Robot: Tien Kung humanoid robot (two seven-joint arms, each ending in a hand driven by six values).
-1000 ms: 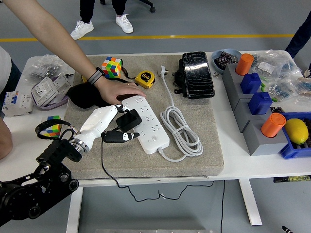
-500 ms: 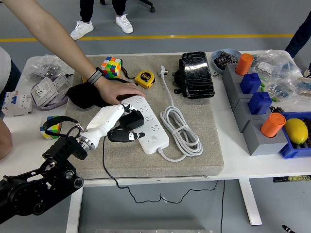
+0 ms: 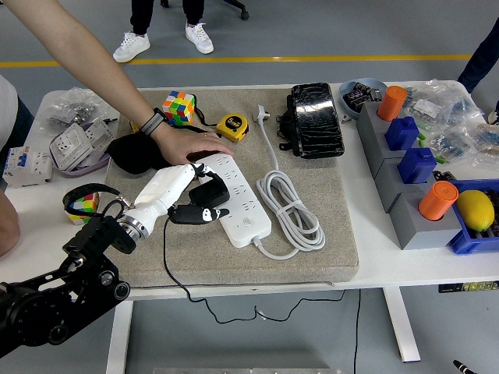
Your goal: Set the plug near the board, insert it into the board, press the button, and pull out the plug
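- Head view: your left hand (image 3: 181, 195) reaches in from the near left, its fingers wrapped around the black plug (image 3: 209, 193).
- You hold the plug against the left side of the white power strip (image 3: 235, 196), which lies on the grey mat (image 3: 312, 257); whether the pins are seated you cannot tell.
- The plug's black cord (image 3: 173, 273) trails toward the near edge.
- A person's hand (image 3: 191, 146) presses on the strip's far end.
- The strip's own white cable (image 3: 292, 209) lies coiled to its right.

A board (image 3: 235, 199) lies on a mat (image 3: 312, 241) on the worktop (image 3: 421, 261), coiled cable (image 3: 292, 210) right, tape measure (image 3: 232, 126) behind.
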